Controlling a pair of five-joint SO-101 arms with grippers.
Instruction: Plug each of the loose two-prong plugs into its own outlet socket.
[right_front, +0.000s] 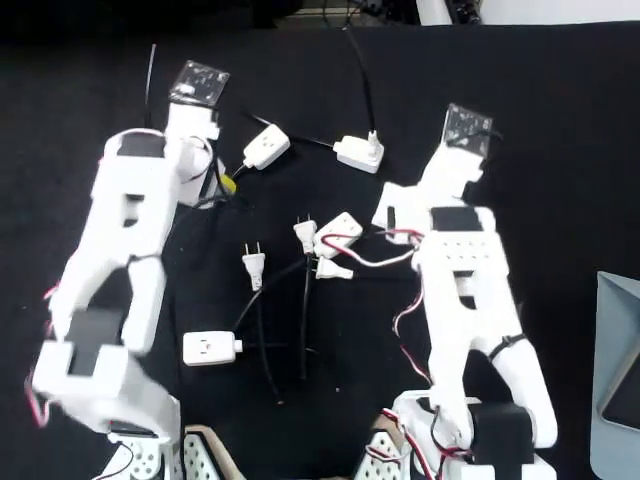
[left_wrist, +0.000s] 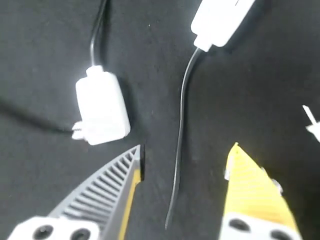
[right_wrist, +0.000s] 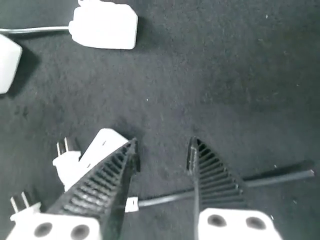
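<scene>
Several white outlet sockets lie on the black table: one (right_front: 266, 147) at the back left, one (right_front: 358, 152) at the back centre, one (right_front: 338, 232) in the middle and one (right_front: 210, 347) near the front. Three loose two-prong plugs (right_front: 253, 263) (right_front: 305, 232) (right_front: 333, 268) lie around the middle socket. My left gripper (left_wrist: 186, 149) is open above a thin black cable (left_wrist: 181, 125), just short of a socket (left_wrist: 102, 110). My right gripper (right_wrist: 163, 142) is open over bare mat, one finger beside the middle socket (right_wrist: 102, 145) and two plugs (right_wrist: 65, 160) (right_wrist: 20, 205).
Black cables (right_front: 303, 320) trail from the plugs toward the front of the table. Red and white wires (right_front: 375, 255) hang off the right arm near the middle socket. A grey bin (right_front: 618, 380) stands at the right edge.
</scene>
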